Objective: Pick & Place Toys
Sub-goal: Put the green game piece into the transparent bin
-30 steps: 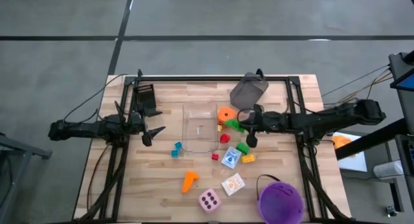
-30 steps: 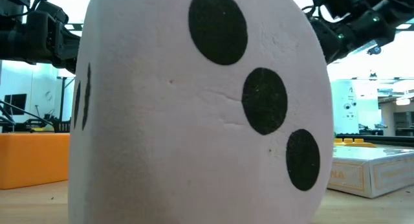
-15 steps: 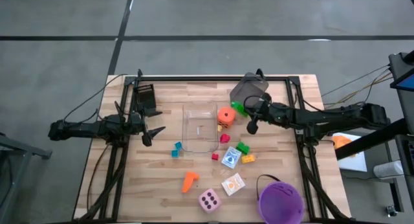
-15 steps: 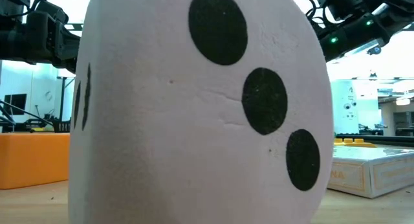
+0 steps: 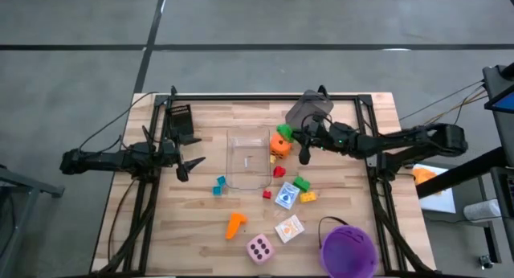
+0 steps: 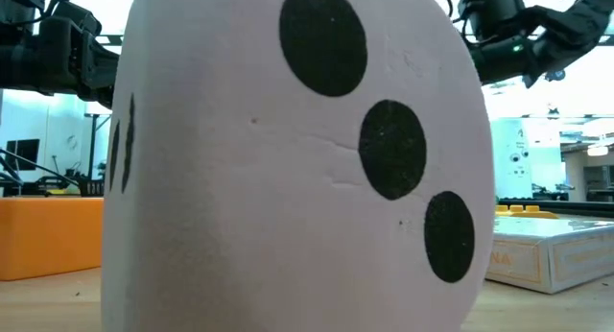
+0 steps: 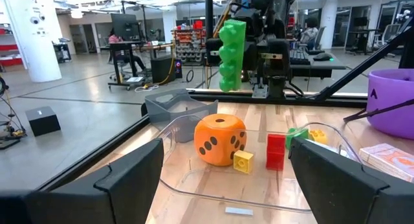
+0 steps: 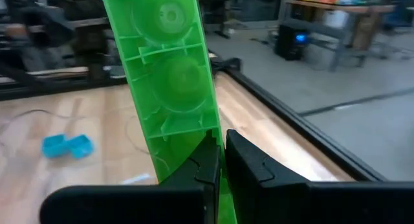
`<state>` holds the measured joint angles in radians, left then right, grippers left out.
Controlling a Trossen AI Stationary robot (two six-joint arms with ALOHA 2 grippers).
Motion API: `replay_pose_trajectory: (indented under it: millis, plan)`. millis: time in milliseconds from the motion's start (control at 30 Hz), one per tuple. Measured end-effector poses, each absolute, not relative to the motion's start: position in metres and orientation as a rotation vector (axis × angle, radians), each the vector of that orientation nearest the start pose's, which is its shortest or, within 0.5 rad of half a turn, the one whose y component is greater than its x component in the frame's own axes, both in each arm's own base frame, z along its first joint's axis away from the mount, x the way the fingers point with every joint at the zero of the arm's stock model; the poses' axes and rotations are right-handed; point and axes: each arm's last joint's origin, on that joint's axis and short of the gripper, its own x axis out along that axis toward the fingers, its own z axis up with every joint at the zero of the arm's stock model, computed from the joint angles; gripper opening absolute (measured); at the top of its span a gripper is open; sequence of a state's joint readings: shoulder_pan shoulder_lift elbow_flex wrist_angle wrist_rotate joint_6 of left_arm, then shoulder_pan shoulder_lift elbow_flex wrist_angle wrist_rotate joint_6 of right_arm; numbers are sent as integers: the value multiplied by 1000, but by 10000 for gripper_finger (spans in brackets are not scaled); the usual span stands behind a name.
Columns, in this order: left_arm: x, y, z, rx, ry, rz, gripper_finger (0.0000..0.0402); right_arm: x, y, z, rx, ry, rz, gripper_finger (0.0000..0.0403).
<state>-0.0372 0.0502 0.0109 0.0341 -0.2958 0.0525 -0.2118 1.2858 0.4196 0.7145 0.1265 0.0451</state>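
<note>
The right gripper (image 8: 217, 179) is clenched on a long green brick (image 8: 171, 81), held in the air; just below and beside it sits the orange die (image 5: 280, 145), at the clear tray's (image 5: 241, 180) edge; farther off, the left gripper (image 5: 189, 162) waits past the tray, fingers spread.

No words or numbers can be read; print on the white card box (image 6: 552, 250) stays illegible, and a mark on the purple bucket (image 7: 394, 104) looks like the letter A.
</note>
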Motion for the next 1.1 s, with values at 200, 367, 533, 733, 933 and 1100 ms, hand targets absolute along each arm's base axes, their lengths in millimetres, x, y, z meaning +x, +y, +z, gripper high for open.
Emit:
replay_pose_trajectory:
  millis: [200,367,533,733,933,1100]
  plan:
    - [99,5,167,53,12,259,335,278,-61,191,66,181,-245,18]
    - [99,5,167,53,12,258,335,311,-64,189,78,195,-115,18]
    - [99,5,167,52,12,258,335,337,-67,181,89,214,-11,18]
    - [99,5,166,50,12,258,335,351,-69,167,94,251,-7,18]
    - [100,5,166,51,18,258,335,352,-69,165,95,257,2,18]
    - [101,5,164,54,35,258,335,352,-69,168,88,250,3,18]
